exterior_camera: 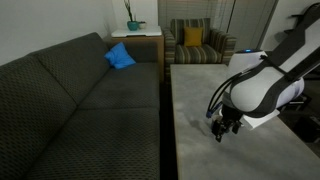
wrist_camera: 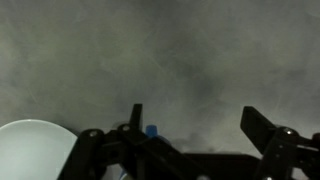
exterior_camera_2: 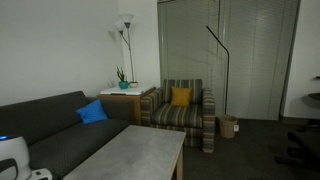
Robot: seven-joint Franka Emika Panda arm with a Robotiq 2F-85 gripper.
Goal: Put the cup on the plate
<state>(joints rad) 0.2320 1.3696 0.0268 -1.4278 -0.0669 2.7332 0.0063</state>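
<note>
The arm [exterior_camera: 262, 85] is being shown in an exterior view as bulky, rounded white segments, with darker sections being seen between them. A thin black cable [exterior_camera: 214, 100] is being looped along its lower end. The gripper [exterior_camera: 222, 128] is being seen as black; in the wrist view its fingers [wrist_camera: 256, 121] are being shown as angular black bars on hinged linkages. A rounded white shell [exterior_camera_2: 10, 155] is being cropped by the corner of an exterior view.
</note>
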